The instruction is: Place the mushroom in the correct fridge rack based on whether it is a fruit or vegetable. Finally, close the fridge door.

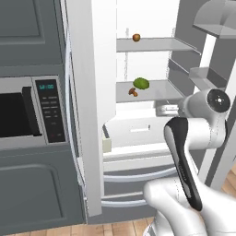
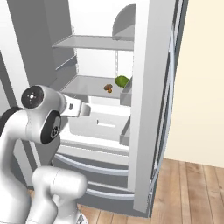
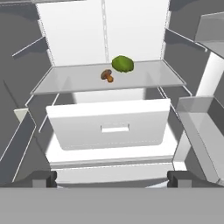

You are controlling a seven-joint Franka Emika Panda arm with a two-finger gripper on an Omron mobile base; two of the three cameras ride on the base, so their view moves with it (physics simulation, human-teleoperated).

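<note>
Hand view, left to right: mushroom (image 3: 107, 75) lies on the glass shelf (image 3: 65, 81), upper centre of frame, just beside a green vegetable (image 3: 123, 64) to its right. My jaws stand wide, empty, fingertips (image 3: 43, 178) low in frame. Fridge door (image 2: 151, 105) open, right of right base view

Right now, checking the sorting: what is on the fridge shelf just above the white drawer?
The mushroom lies on that shelf beside a green vegetable. The white drawer below is closed, its contents hidden.
</note>
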